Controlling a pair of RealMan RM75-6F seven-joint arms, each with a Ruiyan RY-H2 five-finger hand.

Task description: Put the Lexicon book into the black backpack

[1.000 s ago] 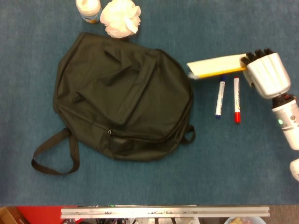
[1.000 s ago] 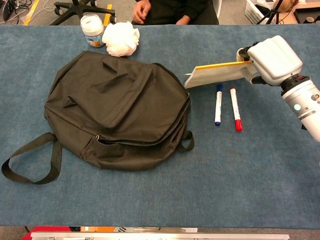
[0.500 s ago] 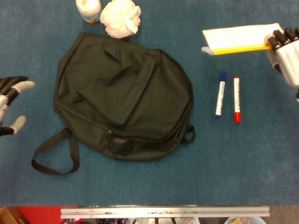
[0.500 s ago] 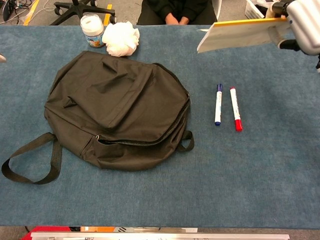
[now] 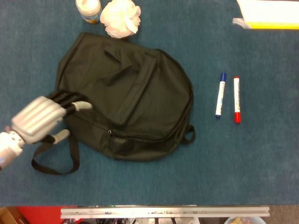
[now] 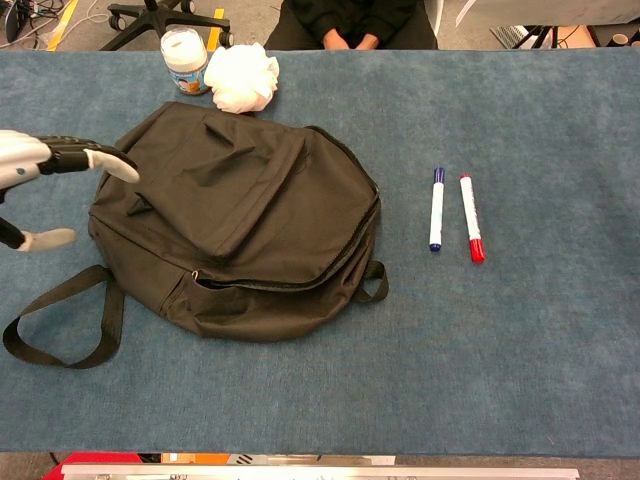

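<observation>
- Black backpack [image 5: 124,105] lies flat on the blue table [image 5: 233,163], left of centre, zip side toward the near edge; one strap loops out at the near left.
- Left hand [image 5: 39,119] sits at the backpack's left edge, fingers extended and spread, thumb apart, nothing in its grasp. Whether the fingertips [image 6: 115,165] touch the fabric: cannot tell.
- Lexicon book [image 5: 268,14] shows at the far right corner of the head view, white with a yellow spine edge, cut off by the frame, well apart from the backpack.
- Right hand: outside both views.
- Blue marker [image 5: 219,95] and red marker [image 5: 236,99] lie side by side right of the backpack.
- White jar [image 6: 187,60] and crumpled white cloth [image 6: 241,77] sit just beyond the backpack's far edge.
</observation>
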